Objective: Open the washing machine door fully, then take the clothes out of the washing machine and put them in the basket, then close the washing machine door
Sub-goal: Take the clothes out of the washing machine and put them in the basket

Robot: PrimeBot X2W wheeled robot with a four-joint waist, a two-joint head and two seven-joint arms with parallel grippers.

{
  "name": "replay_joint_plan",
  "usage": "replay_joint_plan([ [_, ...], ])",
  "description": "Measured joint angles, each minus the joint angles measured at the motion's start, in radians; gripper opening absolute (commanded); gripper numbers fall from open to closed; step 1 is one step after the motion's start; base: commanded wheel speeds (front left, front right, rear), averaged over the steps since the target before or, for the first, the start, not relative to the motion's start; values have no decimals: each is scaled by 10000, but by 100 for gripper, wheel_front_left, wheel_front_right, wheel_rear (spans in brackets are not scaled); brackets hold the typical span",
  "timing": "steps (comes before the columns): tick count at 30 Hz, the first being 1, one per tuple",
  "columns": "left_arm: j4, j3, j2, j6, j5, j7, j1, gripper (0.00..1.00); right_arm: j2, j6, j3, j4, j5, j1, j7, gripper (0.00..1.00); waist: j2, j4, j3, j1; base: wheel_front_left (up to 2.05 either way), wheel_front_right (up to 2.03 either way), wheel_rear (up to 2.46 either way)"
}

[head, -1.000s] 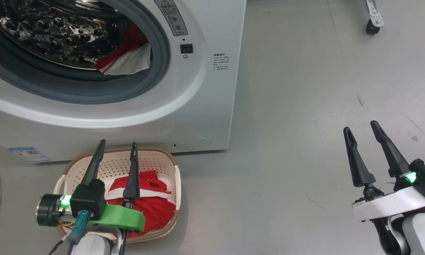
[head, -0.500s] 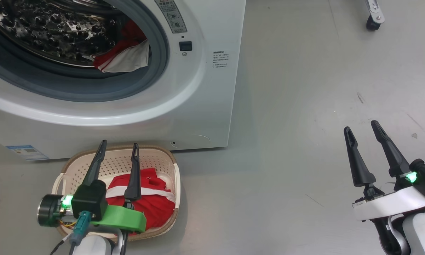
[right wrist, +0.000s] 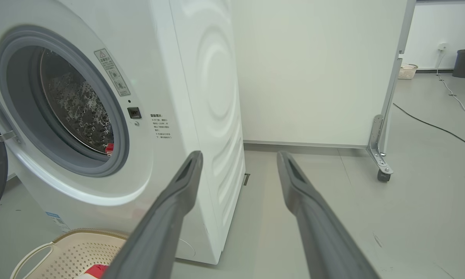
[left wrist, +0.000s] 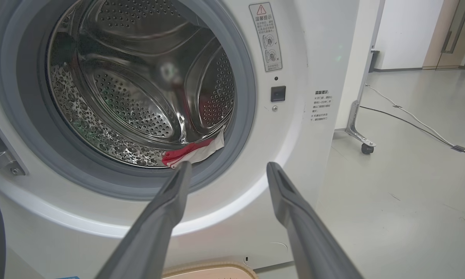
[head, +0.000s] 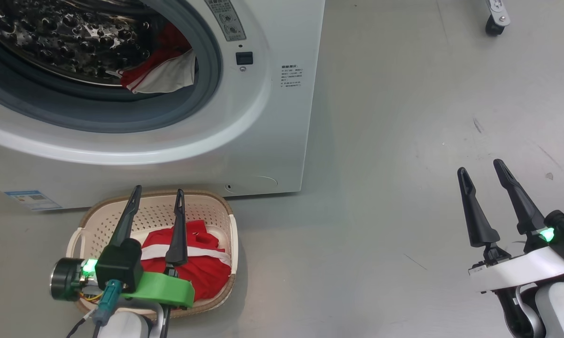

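Above the cream basket, the left gripper stays open over one delivered red garment; only the camera has shifted. A red-and-white garment waits in the washing machine drum; the right gripper idles open.

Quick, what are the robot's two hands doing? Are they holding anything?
Left gripper: open, holding nothing, over the basket.
Right gripper: open, holding nothing.

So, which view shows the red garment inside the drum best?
Head view: the red garment shows largest and clearest. Left wrist view shows a strip at the seal; right wrist view, a red speck.
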State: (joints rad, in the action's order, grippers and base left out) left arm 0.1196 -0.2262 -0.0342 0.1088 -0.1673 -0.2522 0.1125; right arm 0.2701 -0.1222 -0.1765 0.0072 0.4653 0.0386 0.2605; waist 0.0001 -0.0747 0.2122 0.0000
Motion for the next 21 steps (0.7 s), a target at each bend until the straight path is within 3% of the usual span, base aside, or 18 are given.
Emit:
replay_joint_plan([
  [21, -46, -8, -2, 4, 0, 0, 0, 100, 10, 0, 25, -48, 0, 2, 0, 100, 0, -28, 150, 0, 0, 0, 0],
])
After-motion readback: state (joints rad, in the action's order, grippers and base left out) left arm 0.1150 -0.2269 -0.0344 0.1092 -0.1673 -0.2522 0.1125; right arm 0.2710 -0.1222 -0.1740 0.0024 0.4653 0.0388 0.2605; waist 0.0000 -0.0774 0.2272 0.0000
